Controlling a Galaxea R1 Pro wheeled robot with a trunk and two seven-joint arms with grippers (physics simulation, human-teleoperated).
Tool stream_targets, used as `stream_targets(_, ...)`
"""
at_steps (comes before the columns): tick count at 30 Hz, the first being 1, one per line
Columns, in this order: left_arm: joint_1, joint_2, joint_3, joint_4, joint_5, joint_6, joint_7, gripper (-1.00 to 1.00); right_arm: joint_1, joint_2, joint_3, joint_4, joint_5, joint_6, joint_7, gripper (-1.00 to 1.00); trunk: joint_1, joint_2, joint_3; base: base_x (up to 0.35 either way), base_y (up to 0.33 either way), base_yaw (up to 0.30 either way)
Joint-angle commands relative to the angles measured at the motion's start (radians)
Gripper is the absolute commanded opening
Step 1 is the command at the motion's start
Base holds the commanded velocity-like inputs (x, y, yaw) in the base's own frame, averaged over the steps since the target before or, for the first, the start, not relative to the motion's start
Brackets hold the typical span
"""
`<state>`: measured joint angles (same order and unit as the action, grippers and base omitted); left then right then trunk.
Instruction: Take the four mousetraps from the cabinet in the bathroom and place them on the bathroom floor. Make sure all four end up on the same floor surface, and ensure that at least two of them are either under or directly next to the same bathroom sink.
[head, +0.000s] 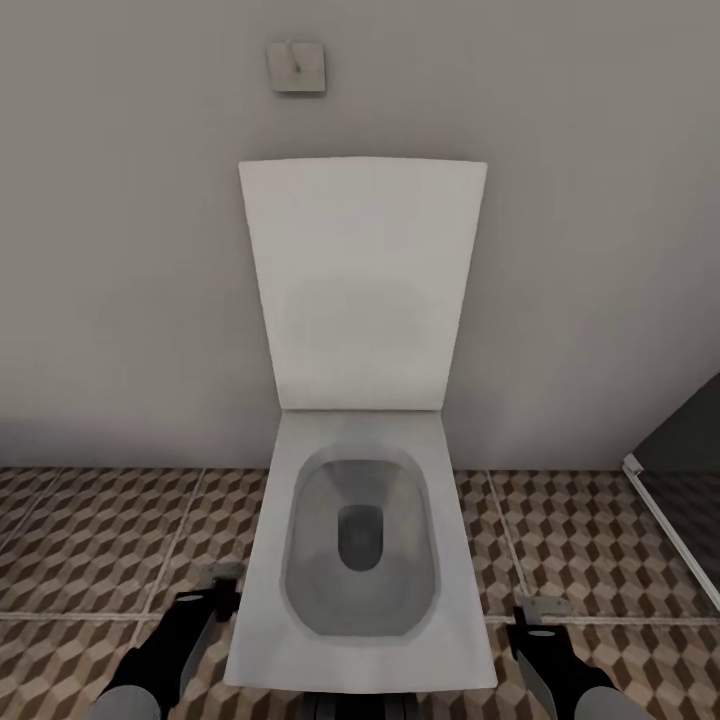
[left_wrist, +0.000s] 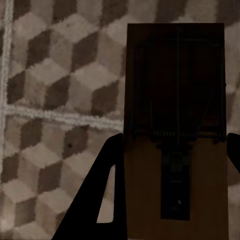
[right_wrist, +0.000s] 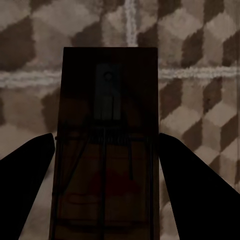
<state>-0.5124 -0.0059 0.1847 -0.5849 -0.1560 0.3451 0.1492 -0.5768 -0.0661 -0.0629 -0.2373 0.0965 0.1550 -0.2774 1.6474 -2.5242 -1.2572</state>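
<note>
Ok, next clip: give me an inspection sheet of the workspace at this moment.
Surface: cube-pattern tiled floor, pale grout lines.
Job's things: one mousetrap between the left gripper's fingers, another mousetrap between the right gripper's fingers, both above the floor.
Clutter: nothing seen.
Grippers: left gripper and right gripper low, either side of the toilet, each shut on a mousetrap.
Cables: nothing seen.
Surroundings: toilet lid up against a grey wall, small square wall plate above, dark panel at right.

I note a white rectangular ceramic toilet, lid raised against the plain grey wall; small square grey wall plate above it.
</note>
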Motion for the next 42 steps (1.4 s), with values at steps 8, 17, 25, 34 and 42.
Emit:
stream_targets(8,-0.036,0.002,0.002,0.080,-0.019,-0.050,-0.001,-1.00,-0.001,-0.003,-0.009,-0.003,0.009,-0.015,0.000,-1.00,0.000,0.000,-0.001,0.000,0.000,0.000)
stream_targets(17,-0.081,0.001,0.003,0.093,-0.010,-0.074,0.000,-1.00,-0.081,0.006,-0.010,-0.002,0.004,-0.019,0.000,-1.00,0.000,0.000,-0.001,0.000,0.000,0.000)
stream_targets(25,-0.106,-0.002,0.004,0.105,-0.005,-0.073,0.001,-1.00,-0.111,0.009,-0.010,-0.001,0.003,-0.021,0.000,-1.00,0.000,0.000,-0.001,0.000,0.000,0.000)
stream_targets(34,-0.109,0.002,0.007,0.149,-0.008,-0.085,0.002,-1.00,-0.113,0.009,-0.004,-0.001,0.011,-0.019,0.011,-1.00,0.000,0.000,-0.001,0.000,0.000,0.000)
stream_targets(42,-0.109,0.001,0.006,0.151,-0.012,-0.087,0.003,-1.00,-0.113,0.010,-0.004,-0.002,0.014,-0.016,0.015,-1.00,0.000,0.000,-0.001,0.000,0.000,0.000)
